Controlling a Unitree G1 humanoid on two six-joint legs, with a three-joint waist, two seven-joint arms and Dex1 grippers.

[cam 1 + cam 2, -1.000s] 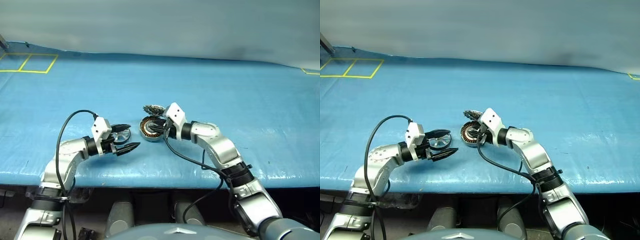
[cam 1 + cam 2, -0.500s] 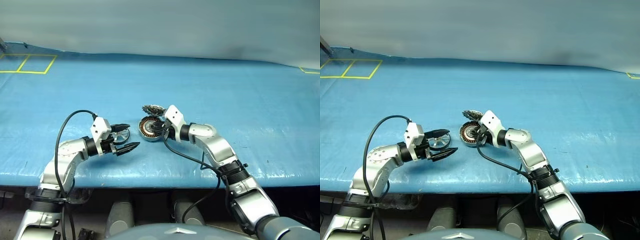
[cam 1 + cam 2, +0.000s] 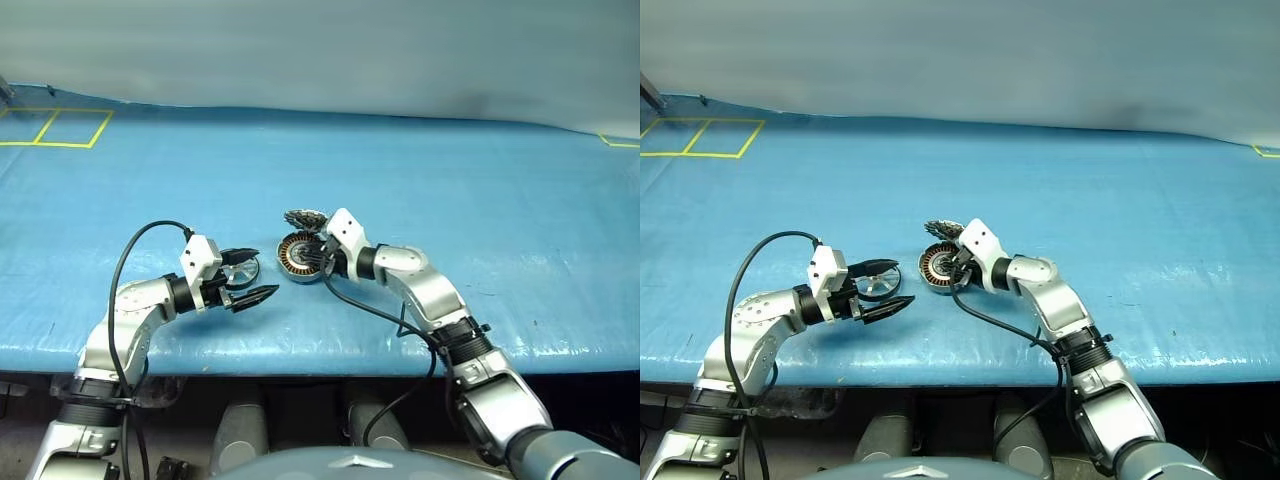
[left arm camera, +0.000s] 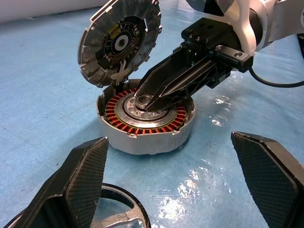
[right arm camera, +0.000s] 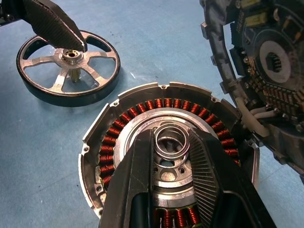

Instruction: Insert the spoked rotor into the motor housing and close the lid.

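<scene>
The right gripper has moved down a little over the last second; the left arm sits where it was on the blue tarp-covered table (image 3: pixel 480 190). The right gripper (image 4: pixel 154 99) reaches into the squat round silver motor housing (image 4: pixel 142 133), its two black fingers nearly together around a small metal ring (image 5: pixel 170 140) at the centre, apparently pinching it. The grey slotted lid (image 4: pixel 118 40) stands tilted up at the housing's far rim. The left gripper (image 3: pixel 254 275) hangs with fingers wide apart over the black silver-spoked rotor (image 5: pixel 69 66), which lies flat just beside the housing.
</scene>
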